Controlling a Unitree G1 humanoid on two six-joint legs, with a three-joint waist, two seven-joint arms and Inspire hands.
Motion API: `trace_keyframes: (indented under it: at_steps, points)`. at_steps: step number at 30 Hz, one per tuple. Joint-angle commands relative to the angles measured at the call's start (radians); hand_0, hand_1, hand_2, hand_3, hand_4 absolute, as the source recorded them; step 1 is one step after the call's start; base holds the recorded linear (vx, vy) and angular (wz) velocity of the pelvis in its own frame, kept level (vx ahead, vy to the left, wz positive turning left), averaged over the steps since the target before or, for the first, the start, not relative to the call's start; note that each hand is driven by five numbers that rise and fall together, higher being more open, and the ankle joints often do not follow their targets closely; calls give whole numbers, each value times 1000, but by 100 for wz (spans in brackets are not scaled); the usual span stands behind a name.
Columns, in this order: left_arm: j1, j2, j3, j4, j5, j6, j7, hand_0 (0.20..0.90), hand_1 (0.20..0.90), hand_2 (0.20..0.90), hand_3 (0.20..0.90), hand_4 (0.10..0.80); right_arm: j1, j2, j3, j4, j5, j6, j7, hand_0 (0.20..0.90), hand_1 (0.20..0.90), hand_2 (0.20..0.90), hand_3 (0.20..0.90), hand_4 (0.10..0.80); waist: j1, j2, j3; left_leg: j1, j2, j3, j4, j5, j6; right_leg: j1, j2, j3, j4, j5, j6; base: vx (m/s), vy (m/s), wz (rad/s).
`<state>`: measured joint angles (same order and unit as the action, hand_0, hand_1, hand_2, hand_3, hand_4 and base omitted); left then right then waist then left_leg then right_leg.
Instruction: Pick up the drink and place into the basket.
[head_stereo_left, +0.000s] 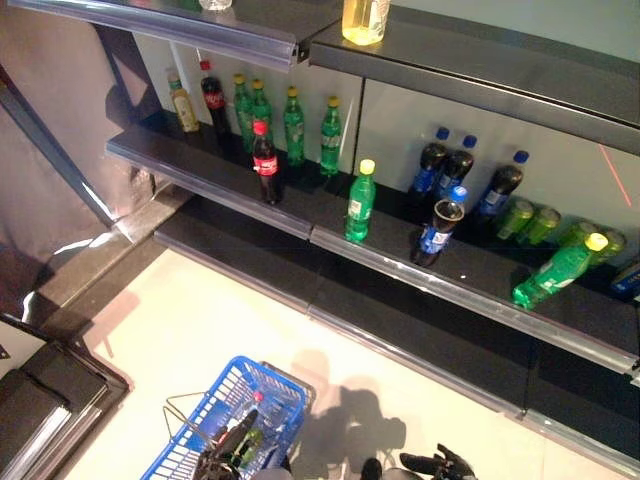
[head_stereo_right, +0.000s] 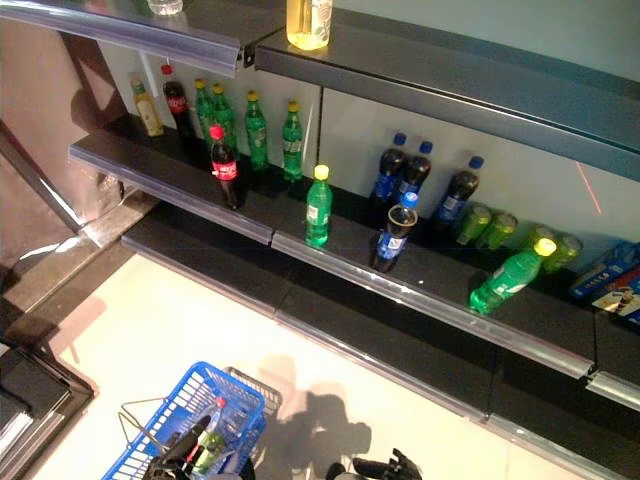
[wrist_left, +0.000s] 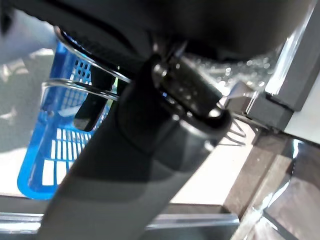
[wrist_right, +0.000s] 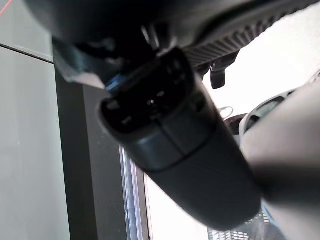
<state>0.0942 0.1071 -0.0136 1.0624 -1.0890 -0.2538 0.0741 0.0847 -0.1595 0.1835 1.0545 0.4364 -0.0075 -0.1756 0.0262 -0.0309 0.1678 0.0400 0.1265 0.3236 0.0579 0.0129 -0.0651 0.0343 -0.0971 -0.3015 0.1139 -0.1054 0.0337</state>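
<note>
A blue wire-handled basket (head_stereo_left: 225, 415) sits low at the left on the pale floor, with a red-capped bottle (head_stereo_left: 245, 420) and a green bottle (head_stereo_left: 248, 447) inside. My left hand (head_stereo_left: 212, 466) is at its near rim; in the left wrist view the metal handle (wrist_left: 75, 86) runs under its curled fingers (wrist_left: 190, 95). My right hand (head_stereo_left: 438, 465) shows at the bottom edge, well below the shelf, fingers relaxed and holding nothing. On the middle shelf stand a cola bottle (head_stereo_left: 265, 162), a green bottle with a yellow cap (head_stereo_left: 360, 202) and a dark blue-labelled bottle (head_stereo_left: 438, 228).
A green bottle (head_stereo_left: 558, 270) stands at the shelf's right, with green cans (head_stereo_left: 530, 222) behind it. Rows of green bottles (head_stereo_left: 293, 127) and blue-capped dark bottles (head_stereo_left: 432, 162) stand at the back. A yellow jar (head_stereo_left: 365, 18) is on the top shelf. A lower shelf edge (head_stereo_left: 400, 345) juts out.
</note>
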Motion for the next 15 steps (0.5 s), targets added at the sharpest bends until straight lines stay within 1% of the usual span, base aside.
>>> trace_keyframes:
  at_steps: [1, 2, 3, 4, 5, 6, 7, 8, 9, 10, 11, 13, 14, 15]
  points:
    - [-27, 16, 44, -114, -8, -111, -53, 300, 300, 300, 200, 100, -26, -71, 39, 0, -23, 2, 0, 900, 900, 900, 900, 800, 24, -45, 9, -188, -42, -88, 361, 4, -4, 42, -2, 18, -88, 105, -9, -1, -69, -27]
    - [-26, 16, 45, -113, -9, -111, -55, 300, 300, 300, 200, 100, -27, -71, 38, 1, -22, 2, -1, 900, 900, 900, 900, 800, 26, -44, 11, -193, -43, -98, 360, 5, -4, 41, -1, 21, -87, 105, -9, 11, -9, -37]
    - [-24, 14, 46, -110, -7, -108, -60, 300, 300, 300, 200, 100, -29, -73, 37, 5, -6, 2, -7, 900, 900, 900, 900, 800, 34, -43, 19, -204, -51, -127, 352, 11, -4, 40, 3, 35, -86, 107, -6, 48, 42, -32]
    - [-18, 11, 46, -102, -9, -113, -73, 300, 300, 300, 200, 100, -36, -75, 35, 15, -2, -2, -5, 900, 900, 900, 900, 800, 47, -39, 26, -199, -59, -162, 297, 16, -1, 41, 6, 50, -83, 106, 1, 153, 120, -28]
    - [-9, 8, 43, -94, -12, -122, -88, 300, 300, 300, 200, 100, -45, -81, 31, 35, -7, -19, 8, 900, 900, 900, 900, 800, 55, -33, 28, -182, -33, -186, 169, 36, -1, 41, 13, 65, -89, 104, 9, 213, 166, -17]
    - [-7, 8, 40, -89, -16, -124, -87, 300, 300, 300, 200, 100, -48, -82, 29, 46, -11, -29, 14, 900, 900, 900, 900, 800, 55, -28, 26, -176, -5, -190, 103, 59, -8, 43, 17, 69, -93, 102, 12, 179, 130, -20]
    - [-7, 8, 40, -89, -16, -124, -87, 300, 300, 300, 200, 100, -48, -83, 29, 47, -11, -29, 15, 900, 900, 900, 900, 800, 56, -29, 28, -169, -6, -189, 96, 62, -9, 46, 17, 70, -93, 101, 12, 297, 200, -32]
    - [-5, 7, 46, -73, -17, -119, -80, 300, 300, 300, 200, 100, -41, -84, 21, 67, -4, -52, 24, 900, 900, 900, 900, 800, 71, -19, 30, -192, 65, -226, -40, 150, -38, 70, 16, 87, -101, 90, 23, 345, 216, -25]
    - [-3, 3, 56, -60, -13, -121, -82, 300, 300, 300, 200, 100, -38, -84, 18, 76, 4, -62, 29, 900, 900, 900, 900, 800, 80, -19, 36, -203, 86, -251, -72, 177, -49, 87, 11, 96, -101, 81, 29, 444, 285, -14]
    - [-2, -1, 63, -47, -6, -123, -87, 300, 300, 300, 200, 100, -34, -82, 16, 80, 8, -67, 29, 900, 900, 900, 900, 800, 85, -17, 38, -214, 99, -267, -84, 191, -56, 99, 3, 100, -99, 71, 34, 339, 248, -4]
    - [-4, -7, 75, -35, 15, -124, -89, 300, 300, 300, 200, 100, -33, -79, 11, 85, 10, -70, 28, 900, 900, 900, 900, 800, 88, -16, 40, -222, 102, -277, -69, 187, -57, 109, -12, 104, -97, 64, 41, 344, 334, -26]
    - [-10, -7, 72, -36, 44, -116, -69, 300, 300, 300, 200, 100, -39, -69, 5, 99, 5, -70, 19, 900, 900, 900, 900, 800, 88, -12, 34, -208, 83, -273, -22, 141, -52, 117, -67, 92, -78, 63, 67, 337, 390, -51]
    - [-17, -4, 70, -35, 62, -106, -61, 300, 300, 300, 200, 100, -40, -63, -1, 107, 2, -74, 19, 900, 900, 900, 900, 800, 88, -9, 32, -208, 70, -267, 13, 120, -48, 121, -89, 84, -59, 59, 77, 353, 385, -51]
    - [-28, 9, 60, -30, 75, -96, -57, 300, 300, 300, 200, 100, -36, -54, -10, 111, -8, -82, 15, 900, 900, 900, 900, 800, 88, -6, 29, -221, 48, -260, 64, 94, -39, 134, -115, 78, -24, 42, 87, 419, 415, -48]
